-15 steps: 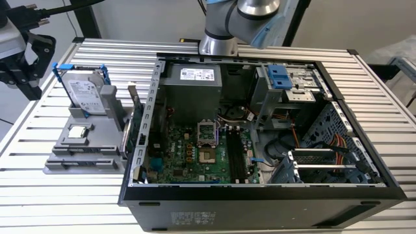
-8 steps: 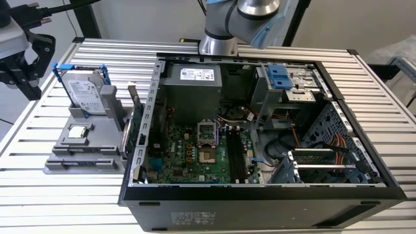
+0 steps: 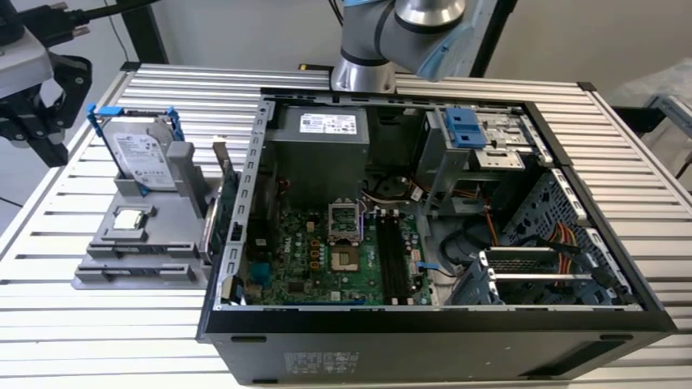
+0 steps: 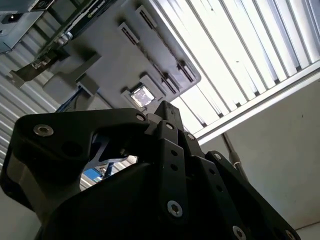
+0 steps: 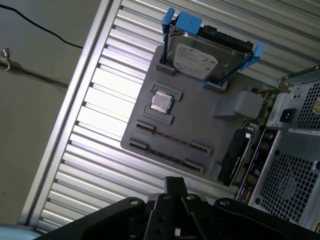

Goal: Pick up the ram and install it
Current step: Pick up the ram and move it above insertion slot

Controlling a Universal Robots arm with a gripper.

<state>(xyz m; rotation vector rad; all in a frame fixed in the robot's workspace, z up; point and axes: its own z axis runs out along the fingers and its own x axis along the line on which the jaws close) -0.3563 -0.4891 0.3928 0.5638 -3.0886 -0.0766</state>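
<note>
- I am watching the claw hanging at the exterior view's left edge, over the left rim of the slatted worktop. It is well apart from the open computer case.
- In the first wrist view the claw is looking drawn together, its tips meeting in one narrow bar. The second wrist view is showing the claw the same way.
- The arm is reaching in from the exterior view's upper left, well left of the case.
- I am reading the ram as a thin strip standing on edge in a groove of the gray holder, between two end clips. It is sitting just beside the processor chip. I cannot make out its chips.
- Its long axis is running along that groove, across the holder's width. One end is pointing toward the case and the other toward the worktop's left edge.
- The holder is lying left of the case, with the ram's groove at its near end. The blue-framed hard drive is standing at its far end, and the processor chip is between them.
- Inside the case, the dark memory slots are running near to far on the board.
</note>
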